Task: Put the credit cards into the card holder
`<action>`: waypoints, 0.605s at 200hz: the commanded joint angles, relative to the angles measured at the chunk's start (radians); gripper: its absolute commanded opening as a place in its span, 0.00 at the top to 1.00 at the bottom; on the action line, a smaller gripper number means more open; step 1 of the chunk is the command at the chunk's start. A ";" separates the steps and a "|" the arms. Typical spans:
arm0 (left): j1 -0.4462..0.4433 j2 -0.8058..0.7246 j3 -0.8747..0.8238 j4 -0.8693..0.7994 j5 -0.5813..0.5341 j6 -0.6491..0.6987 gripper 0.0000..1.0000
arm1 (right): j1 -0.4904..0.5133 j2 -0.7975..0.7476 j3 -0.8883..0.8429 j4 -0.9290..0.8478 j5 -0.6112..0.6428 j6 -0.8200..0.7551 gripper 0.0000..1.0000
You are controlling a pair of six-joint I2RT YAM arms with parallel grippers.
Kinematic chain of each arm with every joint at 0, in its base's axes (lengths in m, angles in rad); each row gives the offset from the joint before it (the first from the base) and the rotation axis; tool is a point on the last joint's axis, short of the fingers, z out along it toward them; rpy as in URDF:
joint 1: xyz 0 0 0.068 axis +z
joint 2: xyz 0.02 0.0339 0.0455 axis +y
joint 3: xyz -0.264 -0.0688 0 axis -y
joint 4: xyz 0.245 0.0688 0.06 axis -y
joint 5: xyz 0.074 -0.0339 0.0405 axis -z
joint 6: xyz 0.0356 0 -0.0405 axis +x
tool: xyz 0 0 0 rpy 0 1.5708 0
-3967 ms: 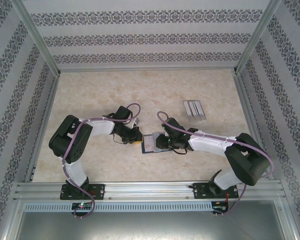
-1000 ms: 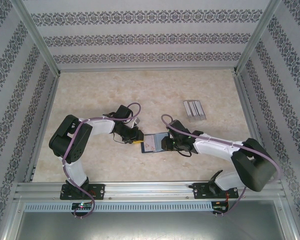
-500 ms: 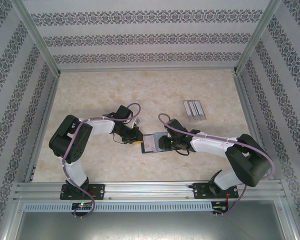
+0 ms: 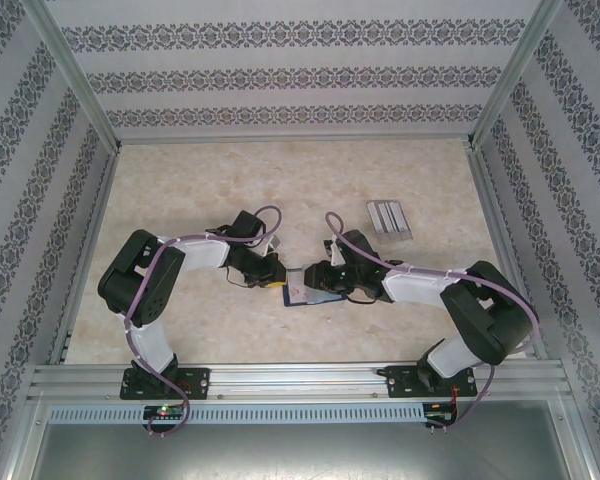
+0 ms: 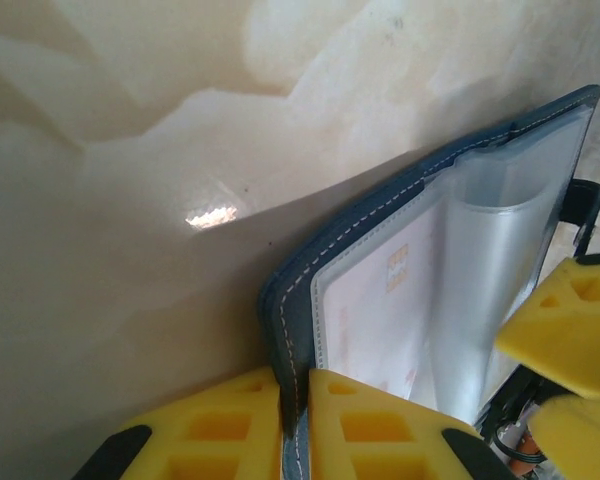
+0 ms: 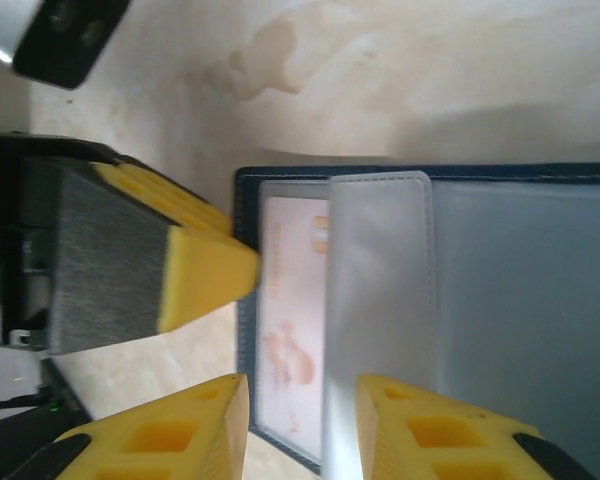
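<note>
The navy card holder [image 6: 520, 290] lies open around the middle of the table [image 4: 180, 180], somewhat toward its near edge. The left gripper [image 5: 295, 385] pinches the holder's left cover edge tight between its yellow fingers. The right gripper [image 6: 302, 400] is partly open over the clear sleeves, gripping nothing, beside a pinkish card [image 6: 295, 300] in a pocket.

- You have a pale, marbled table top [image 4: 200, 180], glossy enough to throw back a bright spot in the left wrist view.
- On its far right part lies a small clear slotted rack [image 4: 388, 218], well apart from the middle.
- Striped, patterned wallpaper [image 4: 280, 75] covers the three walls around it.
- Metal posts [image 4: 75, 75] rise at the far corners, and a metal rail [image 4: 300, 378] runs along the near edge.
</note>
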 commanded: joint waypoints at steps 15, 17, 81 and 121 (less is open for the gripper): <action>-0.007 0.028 0.000 0.014 0.014 0.000 0.86 | -0.003 0.046 0.011 0.113 -0.126 0.029 0.65; -0.007 0.028 0.002 0.013 0.013 0.000 0.86 | -0.004 0.047 0.012 0.114 -0.126 0.029 0.65; -0.007 0.038 0.015 0.008 0.018 0.001 0.86 | -0.029 -0.044 0.007 0.095 -0.150 0.015 0.63; -0.007 0.061 0.027 0.004 0.023 0.010 0.86 | -0.107 -0.300 -0.035 -0.159 -0.035 -0.101 0.61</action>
